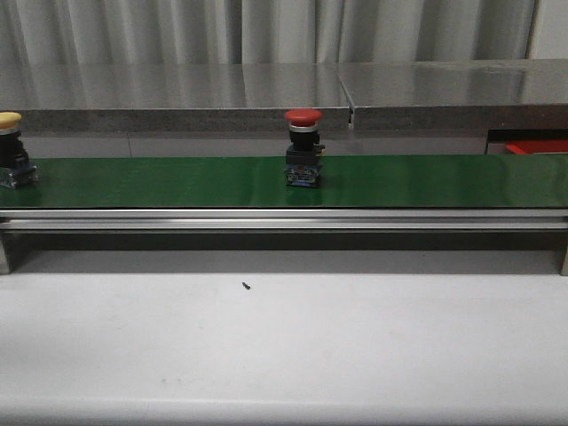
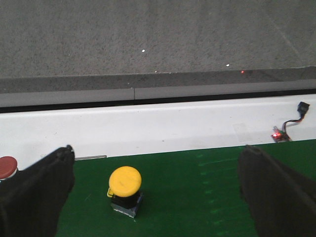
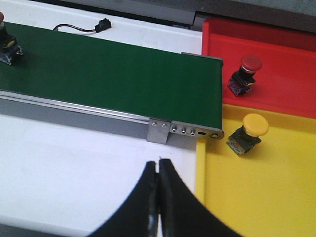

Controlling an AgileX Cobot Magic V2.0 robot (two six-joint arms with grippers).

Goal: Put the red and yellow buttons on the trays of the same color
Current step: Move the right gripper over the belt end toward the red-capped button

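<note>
While apart on the belt (image 1: 177,182), one red button (image 1: 303,146), one yellow button (image 1: 11,146).

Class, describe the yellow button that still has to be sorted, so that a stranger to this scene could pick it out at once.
Find the green belt crossing the table. At its far left end in the front view stands the yellow button, between the open left gripper. The other belt button has a red cap; the second yellow one already lies in the yellow tray.

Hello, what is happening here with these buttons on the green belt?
A two-arm robot sorts buttons by color. One red button already sits on the red tray and one yellow button on the yellow tray. The open left gripper hovers over another yellow button on the belt. The right gripper is shut, holding nothing.
</note>
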